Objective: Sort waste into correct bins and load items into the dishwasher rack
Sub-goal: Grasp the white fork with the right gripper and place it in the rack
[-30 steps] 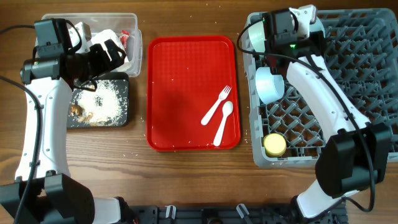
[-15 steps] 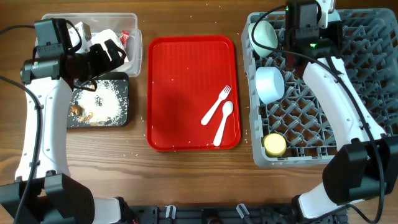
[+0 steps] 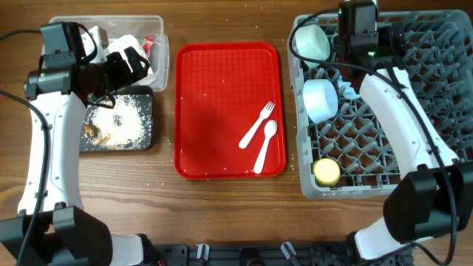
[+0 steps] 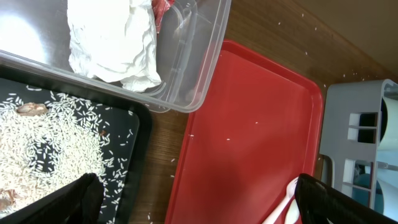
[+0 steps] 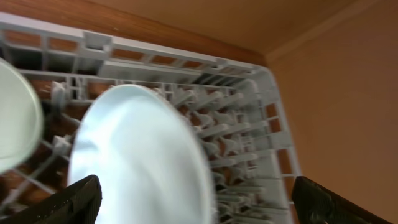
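Observation:
My right gripper [image 5: 202, 202] is open over the back of the grey dishwasher rack [image 3: 436, 89]. A blurred pale blue plate [image 5: 137, 155] stands on edge among the pegs between its spread fingers. The mint-green bowl [image 3: 312, 42], pale blue bowl [image 3: 321, 100] and yellow cup [image 3: 327, 172] lie along the rack's left side. The fork [image 3: 257, 124] and spoon [image 3: 265, 145] rest on the red tray [image 3: 214, 103]. My left gripper [image 4: 199, 205] is open and empty by the clear tub [image 3: 155, 29], which holds the napkin [image 4: 112, 43]. Rice covers the black tray [image 3: 118, 122].
Loose rice grains are scattered on the wooden table around the black tray and the red tray. The red tray sits between the two bins and the rack. My left arm runs down the table's left side, my right arm across the rack.
My right arm turned a little over the back of the rack, and its jaws opened. The left arm has not moved.

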